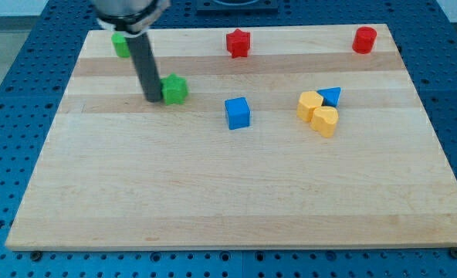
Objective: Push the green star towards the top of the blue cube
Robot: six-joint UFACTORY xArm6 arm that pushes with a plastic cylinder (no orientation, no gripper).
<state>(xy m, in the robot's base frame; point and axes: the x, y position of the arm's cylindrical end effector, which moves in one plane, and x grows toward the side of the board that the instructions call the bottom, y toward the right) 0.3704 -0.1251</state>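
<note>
Pressed against the left flank of the green star (pixel 174 89), my tip (pixel 152 99) sits on the wooden board (pixel 213 193). It is a plain rod end with nothing to open or close and nothing in its hold; it only shoves. I judge it stands on that side because the star has to travel toward the view's right, so the push comes from behind it, on the side away from the blue cube (pixel 237 113).

Taking the blue cube as my landmark and going near to far: the cube itself lies nearer the view's bottom than most of the blocks, with open wood below it. To its right, well apart, a cluster of two yellow blocks (pixel 318 113) lies with a blue triangle (pixel 330 96) touching their upper right. The green star lies up and to the left of the cube, near but not touching. It has no clear long axis; it reads as a squat, roughly even shape, and I cannot tell which way any of its arms faces. Farther back, a red star (pixel 238 42) sits above the cube by the board's top edge, a red cylinder (pixel 363 39) far to the upper right, and a second green block (pixel 121 44) far to the upper left, partly behind my rod.
</note>
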